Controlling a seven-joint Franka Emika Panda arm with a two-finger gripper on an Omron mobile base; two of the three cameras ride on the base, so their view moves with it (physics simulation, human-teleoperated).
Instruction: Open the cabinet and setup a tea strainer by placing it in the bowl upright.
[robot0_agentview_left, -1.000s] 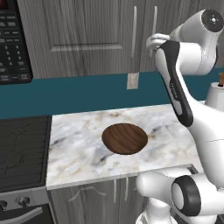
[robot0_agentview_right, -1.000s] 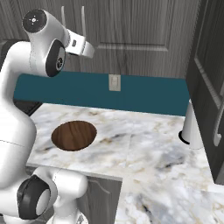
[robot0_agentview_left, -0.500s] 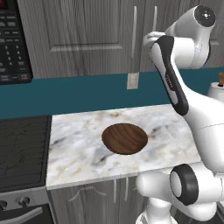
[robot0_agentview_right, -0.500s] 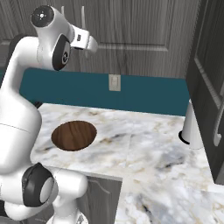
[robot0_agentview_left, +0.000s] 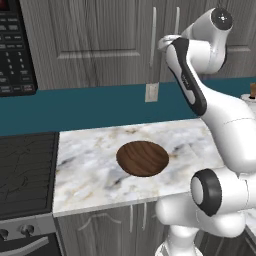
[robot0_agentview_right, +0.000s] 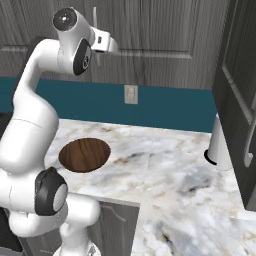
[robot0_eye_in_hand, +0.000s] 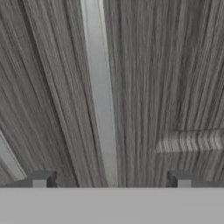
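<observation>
The cabinet (robot0_agentview_left: 100, 40) (robot0_agentview_right: 165, 30) is a grey wood-grain wall unit, and both its doors are closed. My gripper (robot0_eye_in_hand: 111, 179) is raised close to a door front with its jaws open. In the hand view one long silver handle (robot0_eye_in_hand: 100, 96) runs upright between the two fingertips (robot0_eye_in_hand: 41, 179), with no contact visible. In the left base view the hand (robot0_agentview_left: 165, 44) sits beside the pair of handles (robot0_agentview_left: 153, 35). The dark brown wooden bowl (robot0_agentview_left: 142, 158) (robot0_agentview_right: 84, 154) lies empty on the marble counter (robot0_agentview_left: 90, 170), below the arm. The tea strainer is out of view.
A black microwave (robot0_agentview_left: 12, 50) hangs at the left above a dark stove top (robot0_agentview_left: 25, 170). A wall outlet (robot0_agentview_left: 151, 92) sits on the teal backsplash. A white cylinder (robot0_agentview_right: 218, 145) stands at the counter's right, next to a tall dark door (robot0_agentview_right: 240, 100).
The hand has moved a little closer to the cabinet doors and toward the handles. The jaws have stayed open, and the bowl has not moved.
</observation>
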